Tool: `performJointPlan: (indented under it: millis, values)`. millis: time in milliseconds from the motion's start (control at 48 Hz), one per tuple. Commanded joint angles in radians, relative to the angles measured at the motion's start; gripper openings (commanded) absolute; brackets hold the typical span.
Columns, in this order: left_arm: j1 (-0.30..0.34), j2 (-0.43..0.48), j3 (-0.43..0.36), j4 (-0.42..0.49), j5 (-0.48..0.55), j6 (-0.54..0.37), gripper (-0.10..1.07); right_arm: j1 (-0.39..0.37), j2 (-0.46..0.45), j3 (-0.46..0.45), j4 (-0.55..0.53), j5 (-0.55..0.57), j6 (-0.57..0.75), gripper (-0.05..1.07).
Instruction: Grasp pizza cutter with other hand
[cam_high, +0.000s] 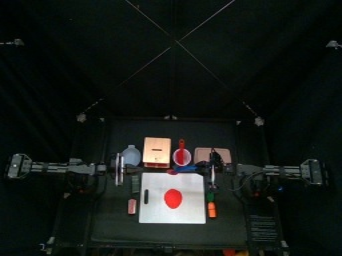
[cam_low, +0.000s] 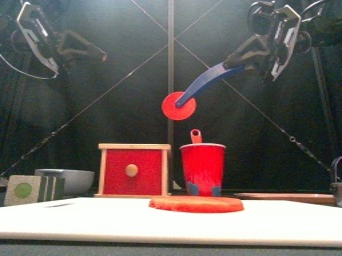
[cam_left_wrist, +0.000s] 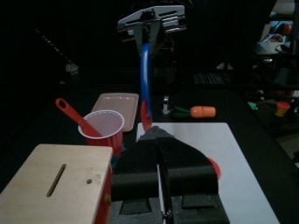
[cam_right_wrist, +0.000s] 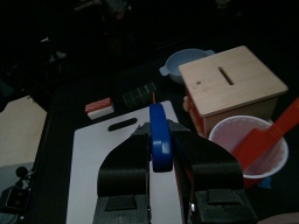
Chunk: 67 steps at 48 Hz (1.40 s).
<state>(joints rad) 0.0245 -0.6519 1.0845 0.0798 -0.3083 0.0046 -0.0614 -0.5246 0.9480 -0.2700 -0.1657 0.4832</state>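
The pizza cutter (cam_low: 203, 84) has a blue handle and a round red wheel. It hangs slanted in the air above the red cup. My right gripper (cam_low: 251, 52) holds the handle's upper end, and the right wrist view shows the blue handle (cam_right_wrist: 158, 140) edge-on between the jaws. In the left wrist view the cutter (cam_left_wrist: 142, 70) runs from just past my left gripper (cam_left_wrist: 152, 131) up to the other gripper. The left jaws look pressed together with nothing between them. In the front view the left gripper (cam_low: 44, 60) hangs apart at the upper left.
A white board (cam_low: 80, 222) carries a flat red disc (cam_low: 197, 204). Behind it stand a wooden box with a red front (cam_low: 135, 170), a red cup with a spoon (cam_low: 203, 168) and a pale bowl (cam_low: 74, 180). An orange stick (cam_high: 211, 209) lies by the board's right edge.
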Motion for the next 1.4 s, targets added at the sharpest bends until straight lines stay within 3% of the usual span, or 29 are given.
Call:
performJointPlan:
  millis: [0,250,354,542,667,938,1375]
  values:
    - [-0.015,0.054,-0.054,0.008,-0.002,-0.003,0.3,0.026,0.046,-0.041,-0.009,-0.038,0.0,0.33]
    - [-0.087,0.253,-0.11,-0.014,-0.066,-0.006,0.94,0.069,0.242,-0.126,-0.046,-0.091,0.0,0.33]
    - [-0.11,0.334,-0.124,-0.074,-0.124,-0.006,1.03,0.072,0.293,-0.155,-0.049,-0.091,0.002,0.33]
    - [-0.147,0.492,-0.172,-0.204,-0.202,-0.003,1.03,0.077,0.33,-0.186,-0.051,-0.091,0.002,0.33]
    - [-0.169,0.586,-0.219,-0.216,-0.238,0.0,1.03,0.077,0.331,-0.189,-0.061,-0.091,0.0,0.33]
    - [-0.17,0.643,-0.225,-0.216,-0.279,0.002,0.99,0.08,0.333,-0.187,-0.064,-0.089,0.002,0.33]
    - [-0.169,0.66,-0.202,-0.218,-0.253,0.003,0.5,0.097,0.345,-0.19,-0.064,-0.089,0.003,0.33]
